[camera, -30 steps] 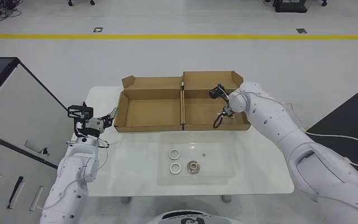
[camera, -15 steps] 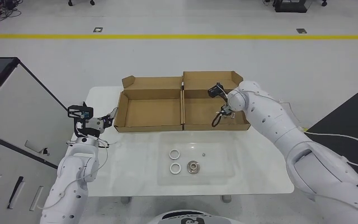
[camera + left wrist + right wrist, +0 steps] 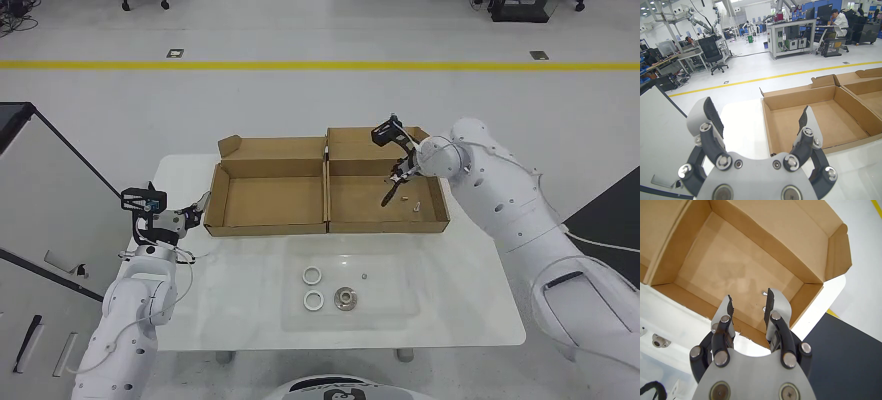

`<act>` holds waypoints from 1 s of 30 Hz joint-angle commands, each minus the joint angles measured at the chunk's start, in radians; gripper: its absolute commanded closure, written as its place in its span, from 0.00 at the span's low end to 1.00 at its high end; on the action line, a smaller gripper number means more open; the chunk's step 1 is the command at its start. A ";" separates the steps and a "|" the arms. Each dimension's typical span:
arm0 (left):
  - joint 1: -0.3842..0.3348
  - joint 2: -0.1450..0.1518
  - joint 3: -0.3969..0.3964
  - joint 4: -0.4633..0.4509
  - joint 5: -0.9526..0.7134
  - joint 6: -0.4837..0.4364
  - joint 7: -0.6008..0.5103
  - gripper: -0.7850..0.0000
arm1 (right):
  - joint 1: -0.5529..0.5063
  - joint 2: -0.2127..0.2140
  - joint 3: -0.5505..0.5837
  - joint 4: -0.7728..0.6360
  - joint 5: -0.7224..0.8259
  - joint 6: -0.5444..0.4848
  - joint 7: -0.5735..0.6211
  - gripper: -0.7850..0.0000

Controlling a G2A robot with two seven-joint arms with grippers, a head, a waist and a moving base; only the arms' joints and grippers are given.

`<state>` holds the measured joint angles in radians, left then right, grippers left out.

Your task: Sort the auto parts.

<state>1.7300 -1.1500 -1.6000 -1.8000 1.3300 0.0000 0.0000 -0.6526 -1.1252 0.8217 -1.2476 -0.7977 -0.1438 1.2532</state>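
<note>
The right gripper [image 3: 749, 293] hangs open and empty over the right box [image 3: 776, 247], with two small bolts [image 3: 763, 293] on the box floor below it. The left gripper [image 3: 756, 103], also open and empty, sits beside the left box [image 3: 802, 100]. Two white rings [image 3: 312, 274] and a flange [image 3: 346, 297] lie in the shallow tray, nearer the robot than both grippers

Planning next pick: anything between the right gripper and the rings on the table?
Only the right box's front wall; the right gripper hangs open over that box. Past the wall, a strip of bare table, then the rim of the shallow tray the rings lie in.
</note>
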 commanded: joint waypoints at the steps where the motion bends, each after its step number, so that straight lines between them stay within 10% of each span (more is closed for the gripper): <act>1: 0.000 0.000 0.000 0.000 0.000 0.000 0.000 0.00 | -0.021 0.014 0.041 -0.072 0.031 -0.020 0.038 0.55; 13: 0.000 0.000 0.000 0.000 0.000 0.000 0.000 0.00 | -0.157 0.083 0.161 -0.416 0.279 -0.140 0.283 0.52; 14: 0.000 0.000 0.000 0.000 0.000 0.000 0.000 0.00 | -0.162 0.090 0.149 -0.433 0.289 -0.140 0.283 0.08; 15: 0.000 0.000 0.000 0.000 0.000 0.000 0.000 0.00 | -0.165 0.098 0.141 -0.444 0.304 -0.140 0.283 0.00; 30: 0.000 0.000 0.000 0.000 0.000 0.000 0.000 0.00 | -0.173 0.102 0.126 -0.455 0.281 -0.142 0.281 0.00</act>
<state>1.7300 -1.1500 -1.6000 -1.8000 1.3300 0.0000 0.0000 -0.8214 -1.0236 0.9561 -1.6973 -0.5024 -0.2849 1.5352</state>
